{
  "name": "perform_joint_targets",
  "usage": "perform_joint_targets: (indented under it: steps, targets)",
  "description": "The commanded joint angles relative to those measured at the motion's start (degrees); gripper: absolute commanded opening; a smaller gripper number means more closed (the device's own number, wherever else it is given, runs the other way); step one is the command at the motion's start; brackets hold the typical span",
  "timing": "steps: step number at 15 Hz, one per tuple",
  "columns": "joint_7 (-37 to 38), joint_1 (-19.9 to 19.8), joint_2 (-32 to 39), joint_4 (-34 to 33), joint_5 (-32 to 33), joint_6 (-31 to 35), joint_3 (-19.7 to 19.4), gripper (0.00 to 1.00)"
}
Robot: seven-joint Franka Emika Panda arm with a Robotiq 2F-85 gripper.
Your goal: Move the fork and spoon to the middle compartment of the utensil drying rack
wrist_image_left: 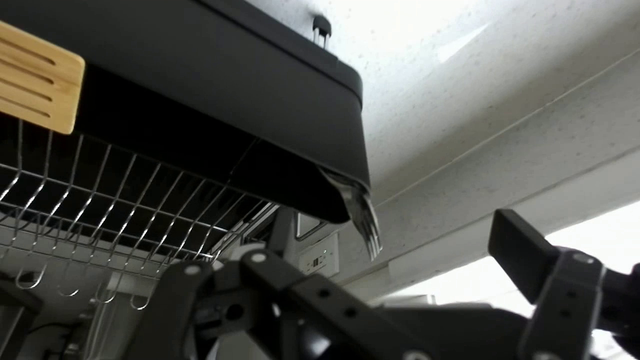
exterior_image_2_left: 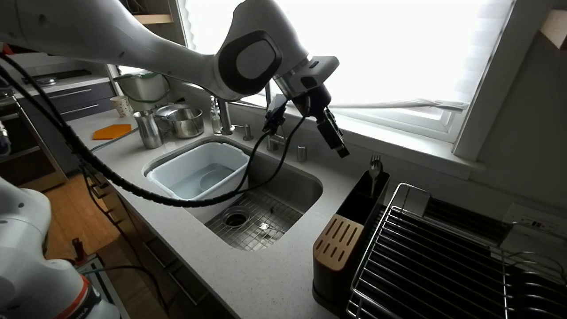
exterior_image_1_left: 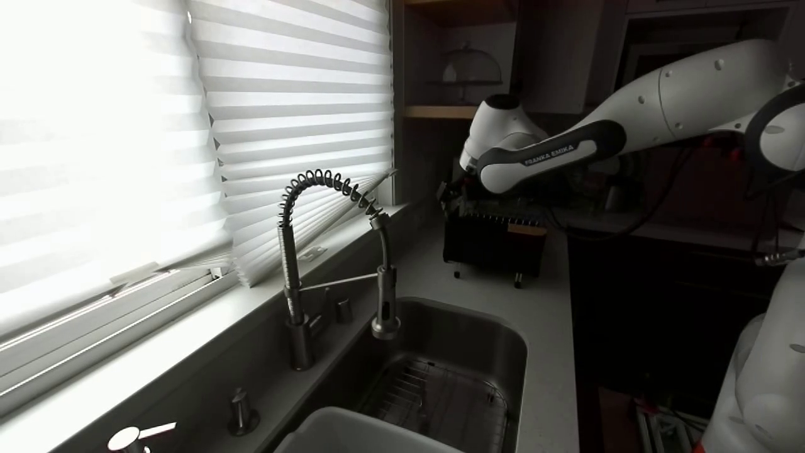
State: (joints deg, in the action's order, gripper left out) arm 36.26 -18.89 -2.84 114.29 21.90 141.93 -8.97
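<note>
The claw stands spread wide near the fork, which leans tines-up in the black holder — end compartment, opposite the slotted wooden lid.

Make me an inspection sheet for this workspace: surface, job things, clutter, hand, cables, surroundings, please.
Surface: counter, pale and speckled.
Job's things: fork, tines up, in an end compartment of the utensil rack; wooden lid over the opposite end; spoon cannot be made out.
Clutter: tub in the sink; pots and metal cup beside it.
Hand: open, holding nothing.
Cables: black cable hangs in a loop below the arm.
Surroundings: blind askew at its lower edge; coiled faucet by the sink.
</note>
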Motion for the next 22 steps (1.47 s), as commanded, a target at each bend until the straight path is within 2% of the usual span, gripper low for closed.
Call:
perform_joint_targets:
  steps: [1,7,15,16,17,18,19,22]
  targets:
    - [6.6,0.8,6.6,-7.2,5.3,-0.3,-2.7,1.00]
    - [6.6,3.0,13.1,-13.5,5.4,-0.8,-6.2,1.00]
    - [3.9,4.9,18.3,-17.8,1.0,-2.9,-7.7,1.00]
    - [3.8,5.0,18.7,-18.1,0.7,-3.1,-7.8,0.94]
    - [3.6,5.1,19.0,-18.5,0.2,-3.6,-7.9,0.77]
    - [3.4,5.2,19.3,-18.9,-0.1,-4.0,-8.0,0.70]
    - [3.3,5.3,19.6,-19.2,-0.4,-4.4,-8.1,0.69]
    - [3.0,5.5,20.1,-20.1,-1.1,-5.3,-8.3,0.43]
